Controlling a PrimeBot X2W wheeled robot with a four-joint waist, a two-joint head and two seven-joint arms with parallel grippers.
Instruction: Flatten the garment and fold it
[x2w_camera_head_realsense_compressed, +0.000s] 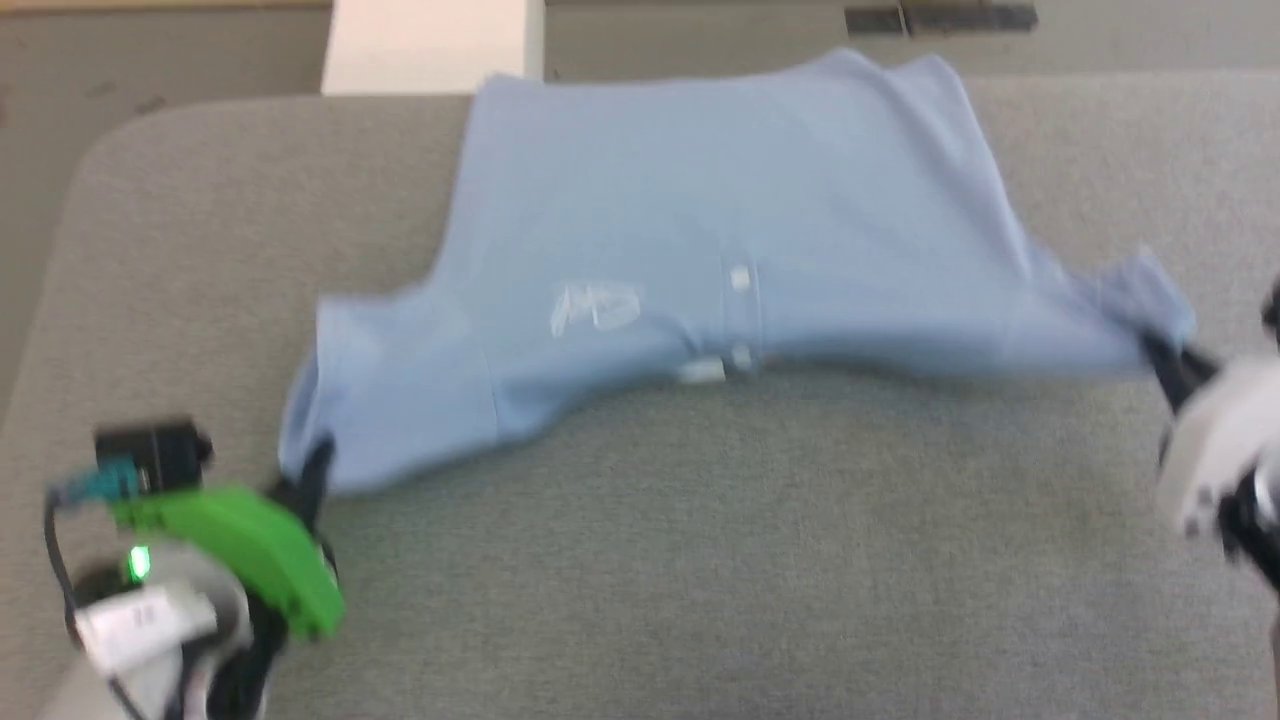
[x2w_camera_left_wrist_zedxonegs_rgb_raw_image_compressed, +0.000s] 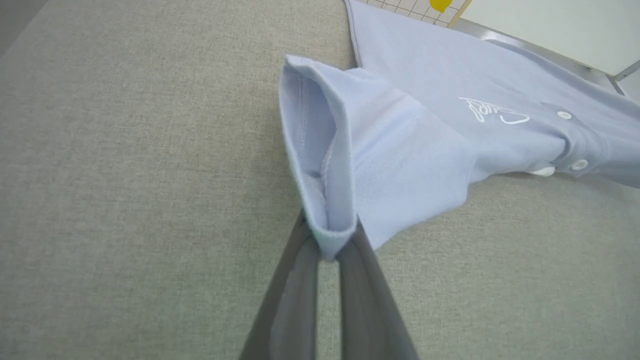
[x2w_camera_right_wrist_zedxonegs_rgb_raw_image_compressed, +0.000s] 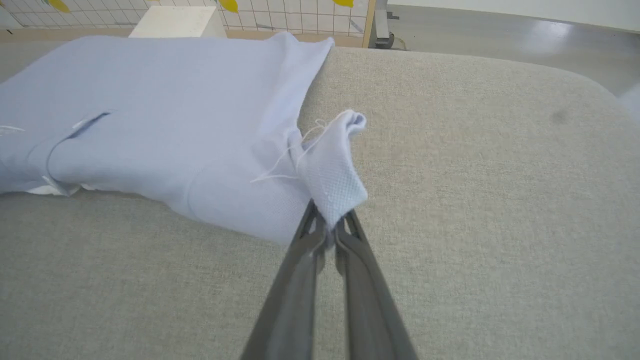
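Note:
The garment (x2w_camera_head_realsense_compressed: 720, 230), a light blue polo shirt with white buttons and a white chest logo, lies spread across the grey padded table (x2w_camera_head_realsense_compressed: 700, 560), its hem at the far edge. At the lower left, my left gripper (x2w_camera_head_realsense_compressed: 310, 470) is shut on the cuff of one sleeve; the cuff (x2w_camera_left_wrist_zedxonegs_rgb_raw_image_compressed: 325, 200) stands open above the dark fingertips. At the right edge, my right gripper (x2w_camera_head_realsense_compressed: 1160, 355) is shut on the other sleeve's end (x2w_camera_right_wrist_zedxonegs_rgb_raw_image_compressed: 332, 185), which is bunched and has loose white threads. The near edge of the shirt hangs lifted between the two grips. A bit of white collar (x2w_camera_head_realsense_compressed: 700, 372) peeks from under the placket.
A white block (x2w_camera_head_realsense_compressed: 435, 45) stands beyond the table's far edge, next to the shirt's hem. A gridded panel with yellow shapes (x2w_camera_right_wrist_zedxonegs_rgb_raw_image_compressed: 280, 12) is behind it. The table's rounded corners (x2w_camera_head_realsense_compressed: 110, 150) show at far left and far right.

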